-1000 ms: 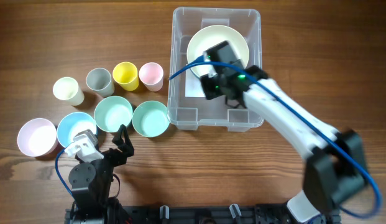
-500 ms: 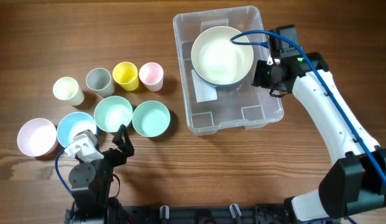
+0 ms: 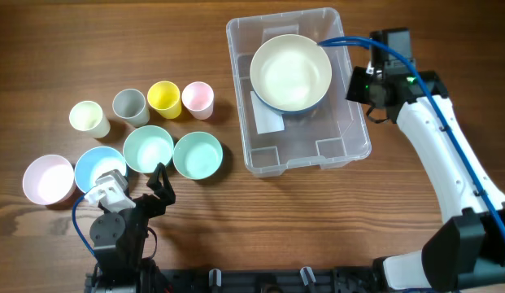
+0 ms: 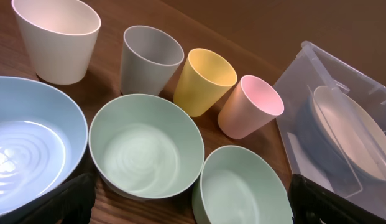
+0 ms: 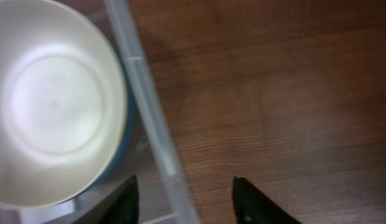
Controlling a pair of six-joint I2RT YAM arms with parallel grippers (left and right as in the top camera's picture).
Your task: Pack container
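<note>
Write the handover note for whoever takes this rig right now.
Left gripper: open, empty, low at the table's front left.
Right gripper: open, empty, fingers either side of the container's right wall.
Done: cream bowl sits in the container.
Left to pack: pink bowl, blue bowl, green bowls, cream cup, grey cup, yellow cup, pink cup, all on the table left of the container.

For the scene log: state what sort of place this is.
Probably a robot test bench: bare wooden tabletop, a white robot arm, and a clear plastic rectangular bin beside a row of pastel plastic cups.
</note>
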